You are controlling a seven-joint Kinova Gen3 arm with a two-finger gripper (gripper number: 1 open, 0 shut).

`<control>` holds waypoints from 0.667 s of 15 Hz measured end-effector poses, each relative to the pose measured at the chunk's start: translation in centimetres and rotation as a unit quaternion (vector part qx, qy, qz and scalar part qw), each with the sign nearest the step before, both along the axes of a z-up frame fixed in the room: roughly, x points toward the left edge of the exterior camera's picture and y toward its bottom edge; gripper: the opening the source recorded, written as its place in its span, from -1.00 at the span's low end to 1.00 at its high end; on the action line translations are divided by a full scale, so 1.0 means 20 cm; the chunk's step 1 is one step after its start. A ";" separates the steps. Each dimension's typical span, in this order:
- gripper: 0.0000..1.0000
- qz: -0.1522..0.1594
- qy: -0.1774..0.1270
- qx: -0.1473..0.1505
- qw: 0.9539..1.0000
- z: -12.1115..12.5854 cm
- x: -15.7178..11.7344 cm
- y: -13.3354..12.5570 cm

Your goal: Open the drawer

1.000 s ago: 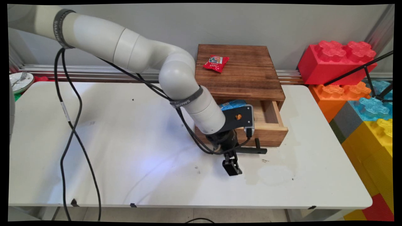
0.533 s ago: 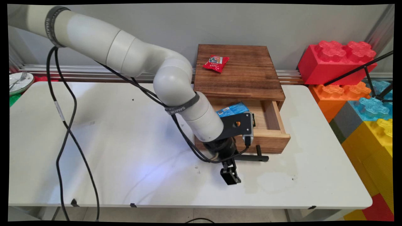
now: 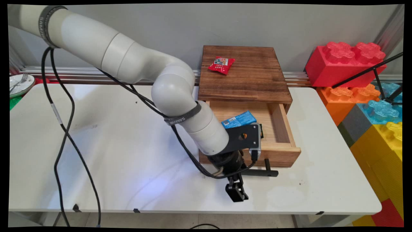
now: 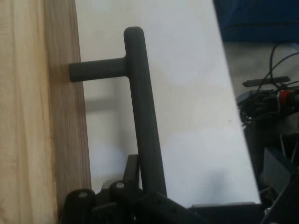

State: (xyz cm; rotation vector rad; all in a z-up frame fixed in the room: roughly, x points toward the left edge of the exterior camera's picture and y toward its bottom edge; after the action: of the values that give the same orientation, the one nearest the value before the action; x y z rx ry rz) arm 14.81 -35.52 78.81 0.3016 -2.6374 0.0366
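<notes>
1 wooden box (image 3: 245, 71) on 1 white worktop (image 3: 128, 154), w/ 1 drawer (image 3: 276, 151) pulled out and 1 black T-bar handle (image 3: 262, 173) on its front. Snack packets: 2 total, 1 red (image 3: 221, 64) on the box top, 1 blue (image 3: 238, 119) in the drawer. 1 arm, 1 gripper (image 3: 237, 193). Big toy bricks at right: 1 red (image 3: 346, 62), approx. 1 orange (image 3: 346, 96), blue and yellow ones partly cut off, no. unclear. 1 plate (image 3: 20, 84) far left w/ 1 fork (image 3: 22, 79).

White rounded-link arm (image 3: 128, 61) – grey lettered bands, black cables (image 3: 61, 129) hanging beneath, black wrist plate (image 3: 243, 137), black two-finger gripper (image 3: 236, 192).
</notes>
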 end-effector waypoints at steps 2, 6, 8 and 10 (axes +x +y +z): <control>1.00 -0.005 0.004 0.002 1.000 0.01 -0.01 0.03; 1.00 -0.017 0.012 0.006 1.000 0.02 -0.02 0.09; 1.00 -0.021 0.014 0.007 1.000 0.03 -0.03 0.11; 1.00 -0.026 0.017 0.007 0.999 0.03 -0.03 0.14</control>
State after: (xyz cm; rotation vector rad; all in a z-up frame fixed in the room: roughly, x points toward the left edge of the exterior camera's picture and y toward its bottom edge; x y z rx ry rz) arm 14.19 -32.76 79.48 0.2368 -2.6110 -0.0049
